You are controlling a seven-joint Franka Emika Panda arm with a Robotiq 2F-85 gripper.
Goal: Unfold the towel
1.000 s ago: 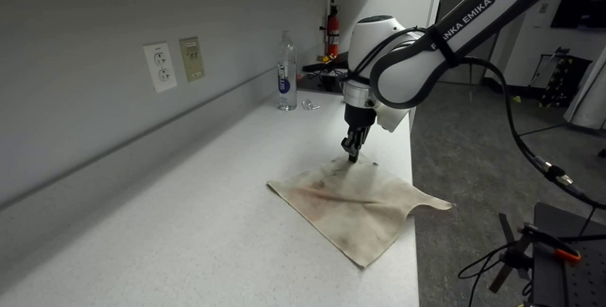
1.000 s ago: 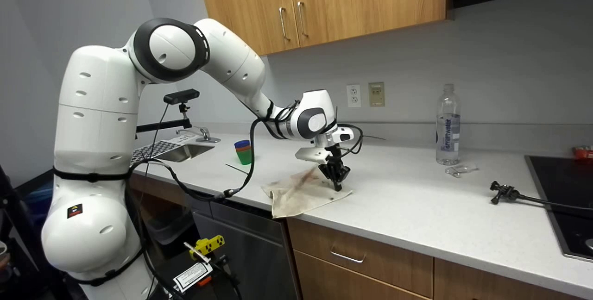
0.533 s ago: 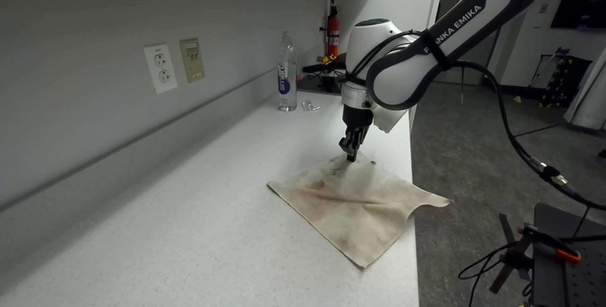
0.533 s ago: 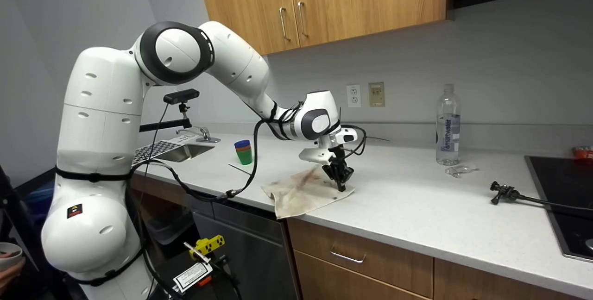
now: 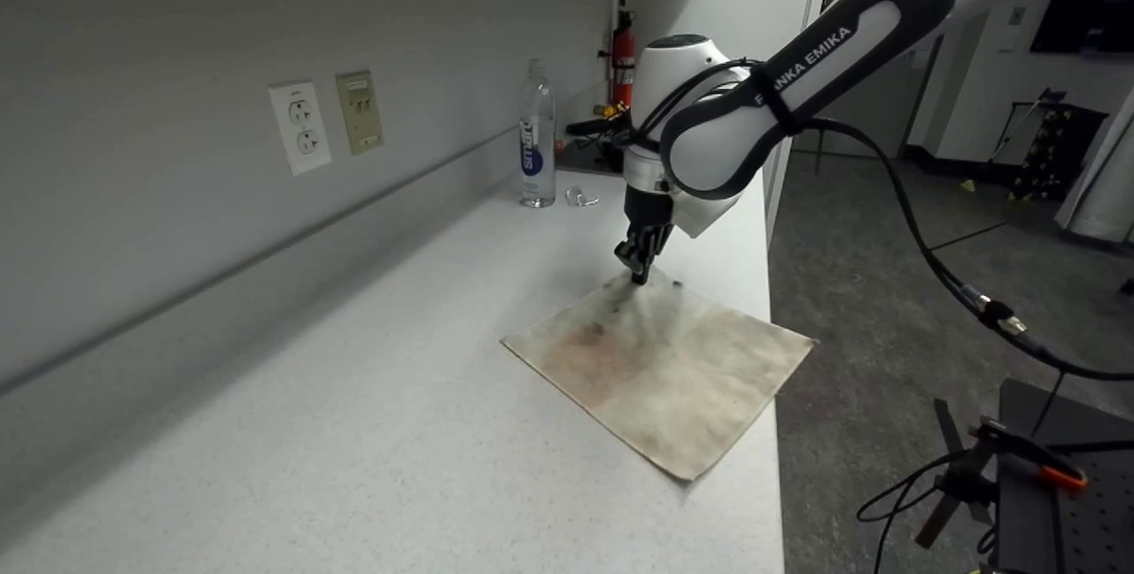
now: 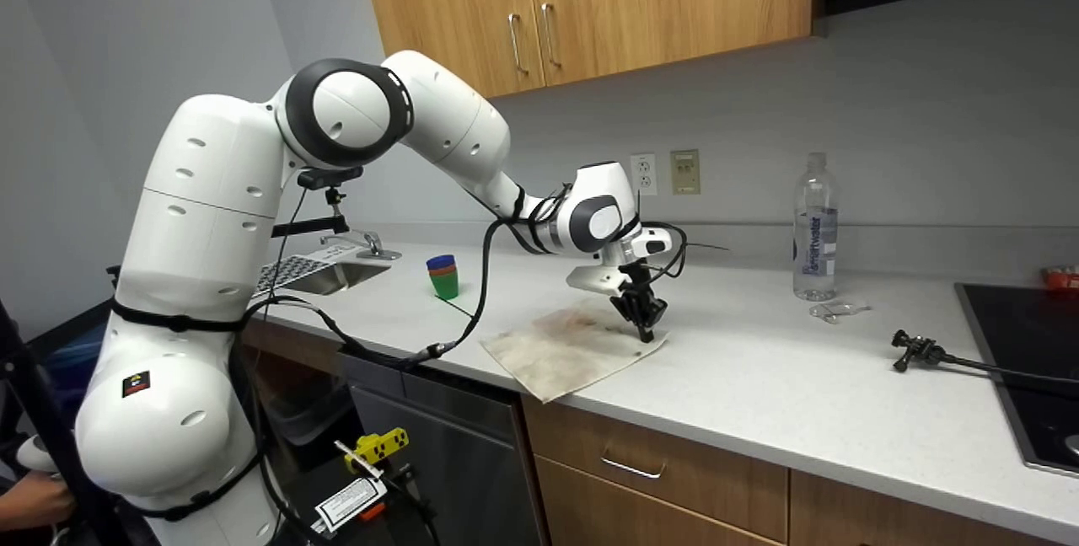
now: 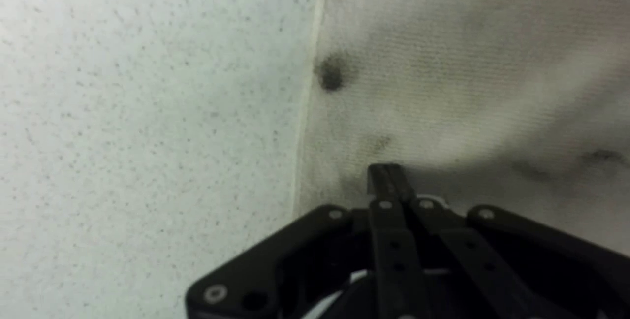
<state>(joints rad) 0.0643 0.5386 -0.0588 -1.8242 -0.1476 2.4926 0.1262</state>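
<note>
One towel is here, and I judge its unfolding to be nearly complete: it lies spread on the white speckled countertop as a four-sided sheet, and I see no layer folded over another. Of its four corners, three are well outspread and the fourth is just beside my gripper. One of the outspread corners extends past the front edge of the countertop. My two fingers are clenched together with their tips down at the towel, near one hem; I see no pinch of fabric between them, but the towel moves along with them, so I suppose that they grasp a thin bit of it. What is left, in my judgement, is small: to smooth the soft ripple near my fingertips, perhaps to bring the overhanging corner inward, and then to let go and lift away. Around this I count one smartwater bottle, one small clear plastic piece near its base, one white power outlet, one beige wall plate beside it, one faucet, one black cooktop and one red fire extinguisher. The stacked cups show three colours, but their exact number I cannot tell.
</note>
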